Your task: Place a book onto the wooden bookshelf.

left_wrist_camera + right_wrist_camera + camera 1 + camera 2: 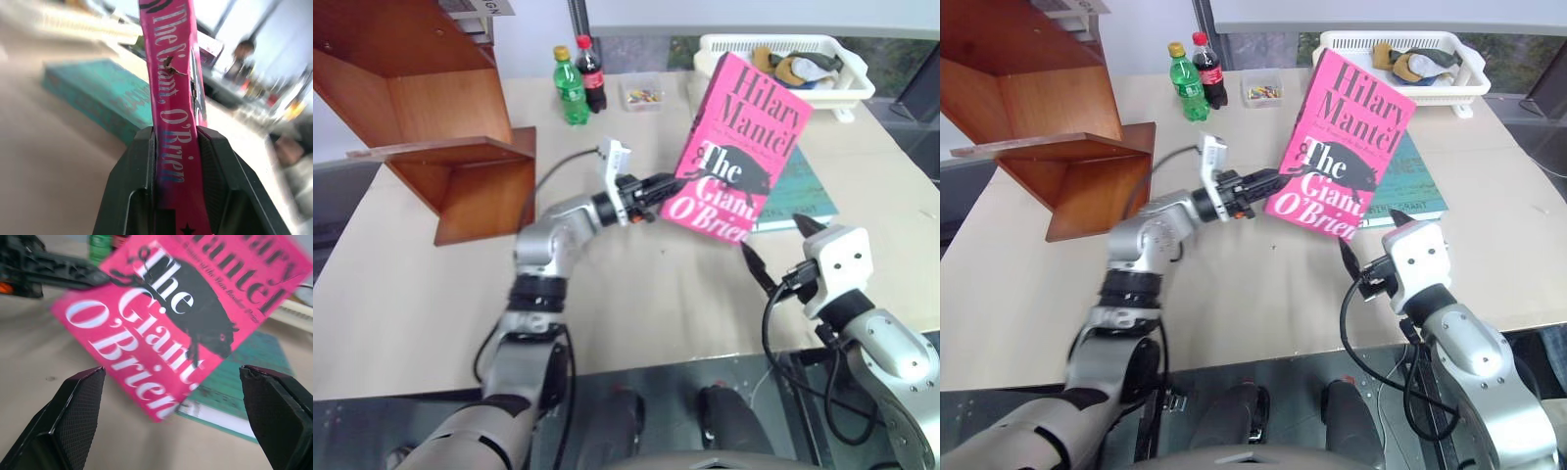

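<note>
Holding the bright pink hardback book (736, 147) clear of the pale beige surface (411, 294), your left claw (668, 185) is clenched on the spine edge, flat black fingers (128, 191) pressed against both sides of the spine in the left wrist view. So pickup looks done; what's left is the carry across to the reddish-brown wooden bookshelf (421, 108) and the set-down in one of its open compartments, none of which has happened yet. The book hangs tilted, cover facing you, above and just in front of the teal-green book (808, 201) lying flat on the surface, well apart from the shelf on your left. Your right claw (773, 247) is released, jaws spread wide and empty, with textured black pads (80, 406), sitting just below the pink cover without touching it. Materials: the cover is smooth and rigid with white and black lettering, and the spine shows a small scuff or tear near the title. The shelf is flat, smooth-finished boards meeting at square corners, sitting angled to the surface edge. Behind: a green plastic bottle (571, 86) and a dark cola bottle (591, 73) side by side, a small clear tray (642, 94), and a white slotted plastic basket (847, 70) with cloth-like items inside.
</note>
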Controlling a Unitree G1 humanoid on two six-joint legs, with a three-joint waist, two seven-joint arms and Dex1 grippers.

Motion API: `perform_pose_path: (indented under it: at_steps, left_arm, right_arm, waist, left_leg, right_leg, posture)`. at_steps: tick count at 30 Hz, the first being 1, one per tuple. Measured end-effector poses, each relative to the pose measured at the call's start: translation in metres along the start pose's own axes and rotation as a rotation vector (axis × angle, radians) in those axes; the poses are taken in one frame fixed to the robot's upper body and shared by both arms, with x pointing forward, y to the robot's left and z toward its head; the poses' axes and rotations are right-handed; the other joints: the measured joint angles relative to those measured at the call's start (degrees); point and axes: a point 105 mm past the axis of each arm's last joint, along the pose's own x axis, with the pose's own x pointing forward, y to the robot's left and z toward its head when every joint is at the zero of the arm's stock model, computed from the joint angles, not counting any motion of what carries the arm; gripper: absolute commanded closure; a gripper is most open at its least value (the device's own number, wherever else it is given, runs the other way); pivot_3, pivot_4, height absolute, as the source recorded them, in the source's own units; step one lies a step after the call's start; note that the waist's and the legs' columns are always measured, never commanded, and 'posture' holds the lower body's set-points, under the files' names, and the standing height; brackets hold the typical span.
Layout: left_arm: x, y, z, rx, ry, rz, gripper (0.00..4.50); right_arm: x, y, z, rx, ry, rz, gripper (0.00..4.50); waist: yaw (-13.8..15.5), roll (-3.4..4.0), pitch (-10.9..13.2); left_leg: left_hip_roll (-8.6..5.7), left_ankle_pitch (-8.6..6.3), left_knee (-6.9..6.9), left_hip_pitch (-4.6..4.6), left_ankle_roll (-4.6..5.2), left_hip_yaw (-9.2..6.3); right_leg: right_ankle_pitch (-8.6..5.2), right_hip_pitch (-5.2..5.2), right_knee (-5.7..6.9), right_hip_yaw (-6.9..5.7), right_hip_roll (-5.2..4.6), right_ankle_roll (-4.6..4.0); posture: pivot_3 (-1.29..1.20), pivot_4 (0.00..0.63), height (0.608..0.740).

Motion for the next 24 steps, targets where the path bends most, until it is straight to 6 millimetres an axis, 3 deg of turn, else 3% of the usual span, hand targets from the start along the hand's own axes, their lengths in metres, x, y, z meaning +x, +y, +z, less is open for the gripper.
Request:
perform_pose_path:
  at_steps: [6,13,21,24]
  left_arm:
    - [-0.038,0.013,0.039,0.635,0.016,0.131,3.32]
    - [-0.078,-0.004,0.102,1.395,-0.012,0.16,3.32]
    - [-0.131,-0.012,0.158,1.762,0.07,0.285,3.32]
    - [-0.155,-0.003,0.164,1.794,0.193,0.332,3.32]
  right_arm:
    - [0.012,0.005,0.001,0.06,-0.038,0.086,0.0]
    - [0.01,0.01,-0.003,0.102,-0.06,0.262,0.0]
    - [0.013,-0.009,0.002,0.114,-0.199,0.456,0.0]
    - [0.021,-0.014,0.015,0.144,-0.298,0.498,0.0]
  waist:
    - [0.0,-0.01,0.0]
    - [-0.1,-0.05,0.0]
    - [-0.3,-0.19,0.1]
    - [-0.7,-0.16,0.1]
  left_leg:
    - [-0.03,-0.08,-0.01,0.01,0.15,0.01]
    - [-0.02,-0.14,-0.01,-0.13,0.25,-0.01]
    - [-0.02,-0.16,-0.02,0.01,0.29,0.06]
    - [0.02,-0.16,-0.1,0.14,0.29,0.15]
  right_leg:
    - [0.0,0.01,-0.02,-0.01,-0.02,0.0]
    - [0.0,-0.04,-0.16,-0.07,-0.06,0.0]
    - [0.0,0.02,-0.09,-0.11,0.0,0.02]
    - [-0.01,0.04,-0.01,-0.04,0.03,0.01]
  posture:
    - [0.0,0.15,0.74]
    - [0.0,0.15,0.74]
    - [0.0,0.15,0.74]
    - [0.0,0.15,0.74]
